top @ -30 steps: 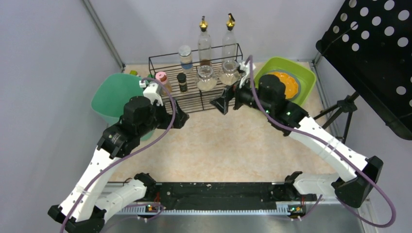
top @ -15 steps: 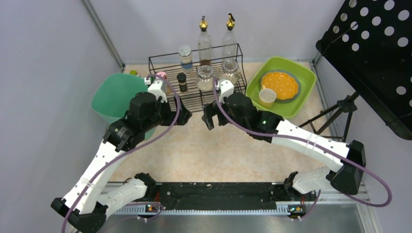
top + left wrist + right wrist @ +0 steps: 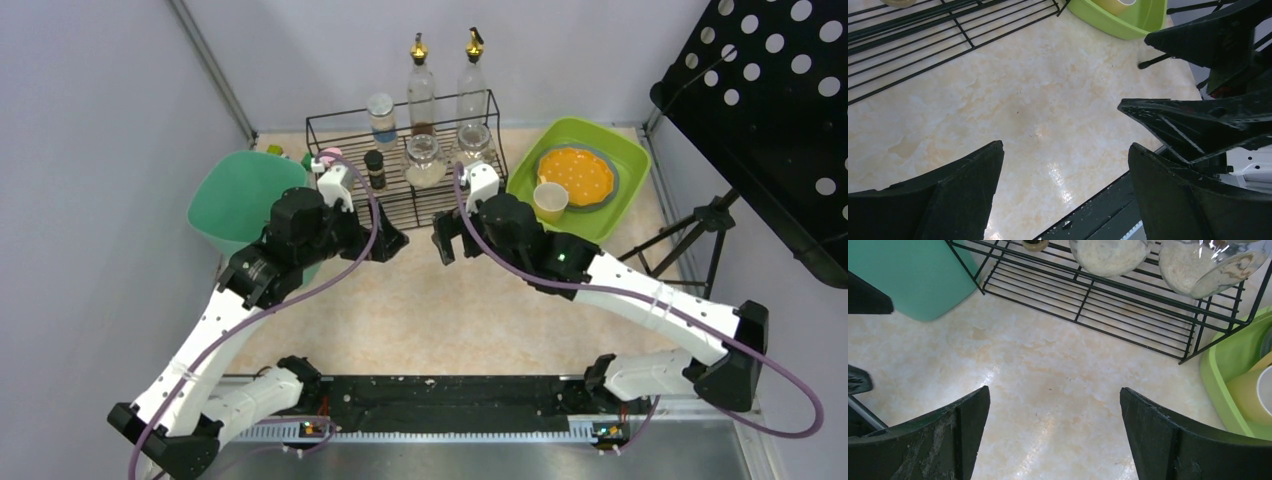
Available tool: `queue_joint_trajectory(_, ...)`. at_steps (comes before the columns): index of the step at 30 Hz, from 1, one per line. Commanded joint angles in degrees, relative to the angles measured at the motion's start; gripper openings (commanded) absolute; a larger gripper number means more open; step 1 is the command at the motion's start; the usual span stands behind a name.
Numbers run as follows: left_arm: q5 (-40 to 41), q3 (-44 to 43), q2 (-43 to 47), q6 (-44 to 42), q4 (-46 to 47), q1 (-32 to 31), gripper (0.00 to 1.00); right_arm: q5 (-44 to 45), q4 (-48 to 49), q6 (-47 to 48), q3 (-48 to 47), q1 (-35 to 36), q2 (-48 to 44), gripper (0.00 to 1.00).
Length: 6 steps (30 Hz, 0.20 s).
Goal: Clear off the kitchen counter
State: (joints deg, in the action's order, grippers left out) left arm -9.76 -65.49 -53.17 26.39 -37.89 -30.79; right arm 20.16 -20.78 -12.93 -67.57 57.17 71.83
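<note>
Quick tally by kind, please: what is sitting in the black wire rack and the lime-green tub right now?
Tall bottles with gold pourers: 2
Round glass jars: 2
Smaller lidded containers: 3, one partly hidden
Orange plate: 1
Cup: 1
Total: 9

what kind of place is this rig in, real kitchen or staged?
Probably a staged kitchen counter in a lab cell, not a real kitchen. A wire rack holds oil bottles and jars, and a lime-green tub holds a plate and cup. But plain walls and a tripod surround it.
</note>
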Motion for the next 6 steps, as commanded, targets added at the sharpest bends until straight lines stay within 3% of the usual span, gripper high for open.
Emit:
queue_joint_trajectory(1, -2.4, 1.6, -0.7, 0.7, 3.5, 0.0, 0.99, -1.0, 1.6, 1.5, -2.5, 0.2, -3.7, 0.99)
queue_joint_trajectory(3, -2.5, 1.8, -0.5, 0.8, 3.7, 0.0, 0.99, -3.6, 1.6, 2.7, -2.4, 0.2, -4.2, 0.99)
queue_joint_trajectory(6, -2.0, 1.8, -0.4, 0.7, 3.7, 0.0, 0.99, -0.9, 1.1, 2.7, -2.8, 0.3, -3.0, 0.99)
